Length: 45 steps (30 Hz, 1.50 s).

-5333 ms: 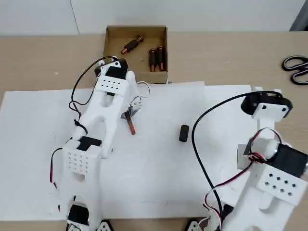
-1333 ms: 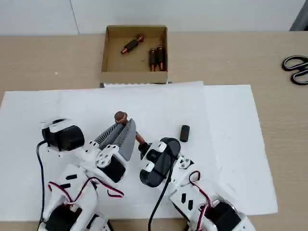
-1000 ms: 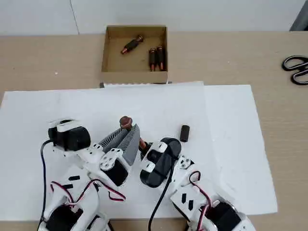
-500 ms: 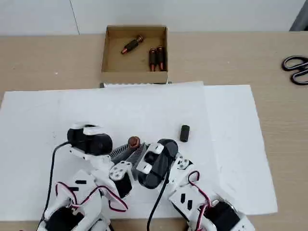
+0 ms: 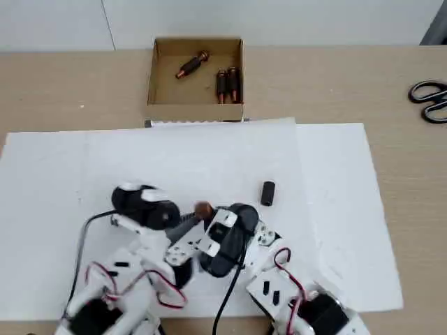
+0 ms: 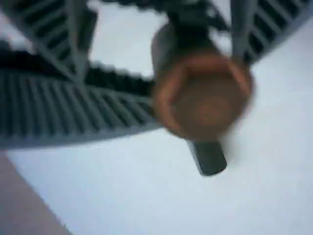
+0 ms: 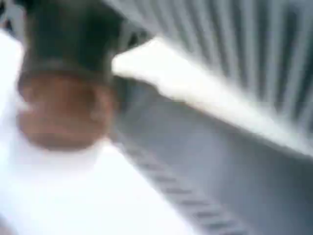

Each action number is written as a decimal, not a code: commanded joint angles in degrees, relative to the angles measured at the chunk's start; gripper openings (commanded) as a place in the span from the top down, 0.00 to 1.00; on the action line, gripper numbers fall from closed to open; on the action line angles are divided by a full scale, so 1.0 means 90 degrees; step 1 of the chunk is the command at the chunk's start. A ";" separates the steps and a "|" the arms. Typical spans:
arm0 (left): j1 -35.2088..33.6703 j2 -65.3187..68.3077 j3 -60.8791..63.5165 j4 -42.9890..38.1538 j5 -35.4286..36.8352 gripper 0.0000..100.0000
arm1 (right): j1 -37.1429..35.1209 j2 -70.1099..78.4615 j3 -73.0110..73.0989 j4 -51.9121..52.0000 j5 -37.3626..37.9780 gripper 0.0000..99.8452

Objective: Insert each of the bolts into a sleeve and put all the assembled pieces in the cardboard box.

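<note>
My left gripper (image 5: 198, 216) is shut on a copper bolt (image 5: 203, 208), head up, low over the white paper. In the left wrist view the bolt's round head (image 6: 203, 95) sits between ribbed grey fingers (image 6: 73, 112). A loose black sleeve (image 5: 267, 193) lies on the paper to the right; it also shows past the bolt (image 6: 208, 156). My right arm (image 5: 229, 241) is pressed close against the left gripper, and its black wrist hides its gripper. The right wrist view has the copper head (image 7: 63, 115) very near, under a dark part. The cardboard box (image 5: 160, 105) holds three assembled pieces (image 5: 226, 84).
White paper (image 5: 335, 209) covers the table's middle, and both arms crowd its near edge. Scissors (image 5: 429, 91) lie at the far right on the wood. The box stands beyond the paper's far edge.
My left gripper has carried the bolt toward the near right, up against the right arm. The right arm has barely shifted. The loose sleeve has stayed put.
</note>
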 commanded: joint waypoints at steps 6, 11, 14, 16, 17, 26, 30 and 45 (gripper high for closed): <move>-0.0049 0.0029 -0.0396 0.0234 -0.0332 0.80 | 0.0024 -0.0083 -0.0342 -0.0239 0.0039 1.00; -0.0703 0.0029 -0.0864 0.0254 -0.0850 0.89 | 0.0562 -0.0093 -0.0176 -0.0278 0.0000 1.00; -0.1084 0.0020 -0.1089 0.0264 -0.1192 0.96 | 0.0825 -0.0093 -0.0166 -0.0288 -0.0010 1.00; -0.1260 0.0020 -0.1226 0.0264 -0.1387 1.00 | 0.0923 -0.0093 -0.0166 -0.0288 -0.0010 1.00; -0.1348 0.0020 -0.1265 0.0274 -0.1455 0.99 | 0.0962 -0.0093 -0.0166 -0.0288 -0.0010 1.00; -0.2852 0.0010 -0.0728 0.1016 -0.2012 0.99 | 0.1695 -0.0063 -0.0176 -0.0249 -0.0781 1.00; -0.3897 0.0000 0.0357 0.0957 -0.2540 0.99 | 0.2359 -0.0015 -0.0205 -0.0249 -0.1836 1.00; -0.4806 -0.0010 0.1636 0.0430 -0.2872 0.99 | 0.2867 0.4205 -0.3878 -0.0972 -0.2735 1.00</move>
